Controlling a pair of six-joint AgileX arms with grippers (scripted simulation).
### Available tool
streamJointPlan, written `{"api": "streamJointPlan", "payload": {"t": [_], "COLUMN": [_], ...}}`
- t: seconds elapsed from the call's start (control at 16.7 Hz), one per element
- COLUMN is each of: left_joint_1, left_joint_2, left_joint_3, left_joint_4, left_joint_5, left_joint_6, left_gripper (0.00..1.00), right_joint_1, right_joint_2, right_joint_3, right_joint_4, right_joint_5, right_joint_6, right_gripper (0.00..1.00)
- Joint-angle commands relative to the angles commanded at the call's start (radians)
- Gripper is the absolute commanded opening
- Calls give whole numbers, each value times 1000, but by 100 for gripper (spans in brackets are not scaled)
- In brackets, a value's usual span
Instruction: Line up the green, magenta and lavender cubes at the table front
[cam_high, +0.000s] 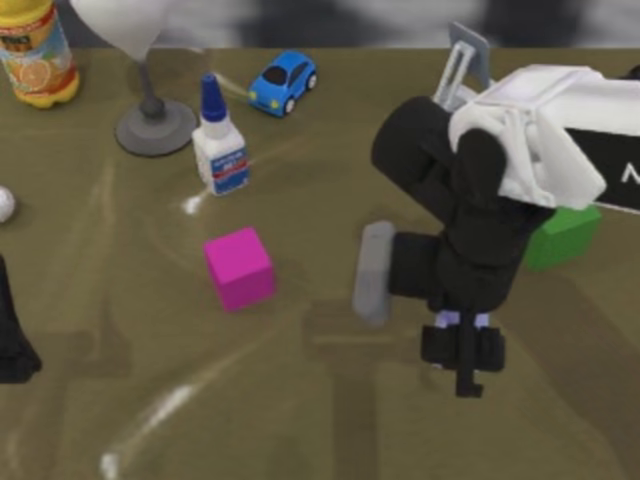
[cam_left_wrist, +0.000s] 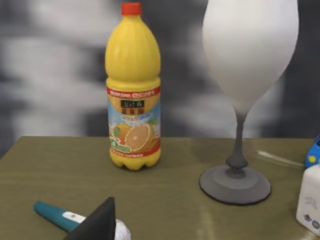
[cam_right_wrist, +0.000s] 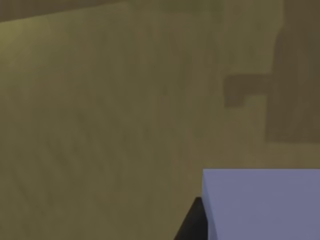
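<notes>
With my right end effector (cam_high: 462, 332) clamped on the lavender cube (cam_high: 459, 318), the magenta cube (cam_high: 239, 268) lies leftward, left arm parked

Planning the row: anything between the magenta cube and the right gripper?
Top view: only bare table between magenta cube and right gripper, which holds the lavender cube.

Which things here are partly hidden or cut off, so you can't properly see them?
- Lavender cube: top view, mostly covered by the right gripper; right wrist view, cut off by the frame edge.
- Green cube: top view, largely under the right arm.
- Juice bottle: top view, cut by the frame's edge.
- Left gripper: top view, parked at the table's left edge, mostly out of frame.
- Teal-handled tool: left wrist view, its head is partly hidden.
</notes>
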Motion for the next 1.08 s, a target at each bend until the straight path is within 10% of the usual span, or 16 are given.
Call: {"api": "streamJointPlan", "payload": {"t": [1.08], "left_joint_1": [0], "left_joint_2": [0], "left_joint_3": [0], "left_joint_4": [0], "left_joint_5": [0], "left_joint_6": [0], "left_gripper": [100], "right_joint_1": [90], "right_joint_2": [-8], "right_joint_3": [-288], "right_joint_4": [298], "right_joint_5": [-2], "right_joint_6": [-74], "right_gripper": [0]}}
